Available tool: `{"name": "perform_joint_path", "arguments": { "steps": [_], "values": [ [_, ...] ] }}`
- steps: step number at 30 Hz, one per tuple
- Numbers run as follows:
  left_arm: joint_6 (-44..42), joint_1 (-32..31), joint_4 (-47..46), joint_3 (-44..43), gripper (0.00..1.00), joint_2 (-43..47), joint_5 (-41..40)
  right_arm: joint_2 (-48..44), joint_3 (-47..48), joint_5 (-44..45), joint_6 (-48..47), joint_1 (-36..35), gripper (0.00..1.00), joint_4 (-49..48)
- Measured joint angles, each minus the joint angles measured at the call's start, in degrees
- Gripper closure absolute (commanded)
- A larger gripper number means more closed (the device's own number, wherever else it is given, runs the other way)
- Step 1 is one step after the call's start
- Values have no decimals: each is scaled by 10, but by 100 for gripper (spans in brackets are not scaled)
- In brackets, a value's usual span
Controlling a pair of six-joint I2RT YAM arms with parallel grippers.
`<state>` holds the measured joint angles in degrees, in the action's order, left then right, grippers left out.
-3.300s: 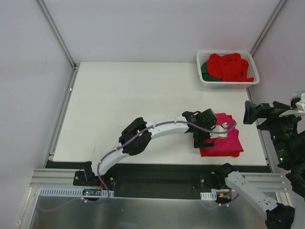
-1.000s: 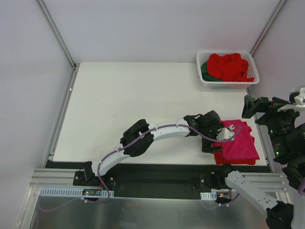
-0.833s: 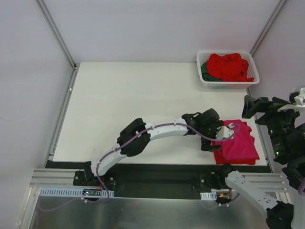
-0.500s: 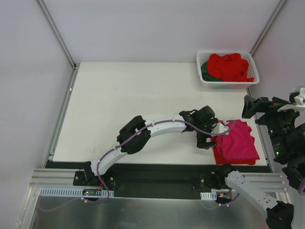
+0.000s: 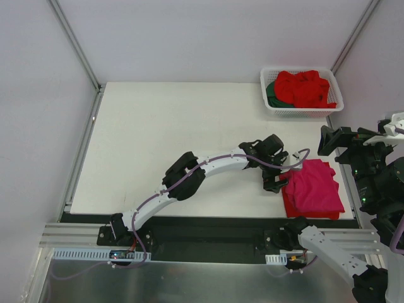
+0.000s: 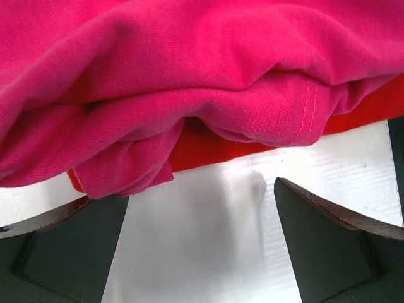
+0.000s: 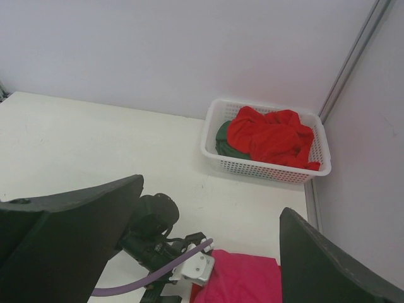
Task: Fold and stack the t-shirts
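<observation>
A folded magenta-pink t-shirt [image 5: 314, 191] lies on a folded red t-shirt [image 5: 290, 211] near the table's front right edge. My left gripper [image 5: 282, 180] stands open at the stack's left edge, low over the table. In the left wrist view the magenta shirt [image 6: 189, 63] and the red shirt [image 6: 214, 148] lie just past my open left gripper [image 6: 202, 252], with only bare table between the fingers. My right gripper [image 5: 326, 141] hangs open, high off the table's right side. More red t-shirts [image 5: 306, 88] and a dark green one [image 5: 272, 95] fill the basket.
The white slotted basket [image 5: 302, 112] stands at the table's back right corner; in the right wrist view the basket [image 7: 265, 169] lies beyond my open right gripper [image 7: 208, 214]. Metal frame posts rise at both back corners. White walls close in the table.
The left gripper had pushed the folded stack to the right, then drew back left off the magenta shirt. The stack stays put. The right arm has barely moved.
</observation>
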<state>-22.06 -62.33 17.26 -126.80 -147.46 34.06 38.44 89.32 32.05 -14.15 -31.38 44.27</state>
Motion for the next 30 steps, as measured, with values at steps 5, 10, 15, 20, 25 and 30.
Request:
{"name": "perform_joint_path", "arguments": {
  "steps": [5,10,15,20,25,30],
  "values": [
    [3,-5,3,-29,1,-16,2,2,-1,-1,0,0,4,0],
    [4,-17,7,-54,1,-29,-1,2,-2,-5,0,0,4,0],
    [3,-27,-4,-33,1,-24,-14,2,-3,-8,0,0,4,0],
    [4,-30,-24,46,1,24,-46,2,-3,-10,0,0,4,0],
    [3,-30,-18,103,1,64,-94,2,-4,-15,2,0,4,0],
    [12,-30,-10,114,1,74,-97,2,-4,-17,4,-1,4,0]
  ]
}}
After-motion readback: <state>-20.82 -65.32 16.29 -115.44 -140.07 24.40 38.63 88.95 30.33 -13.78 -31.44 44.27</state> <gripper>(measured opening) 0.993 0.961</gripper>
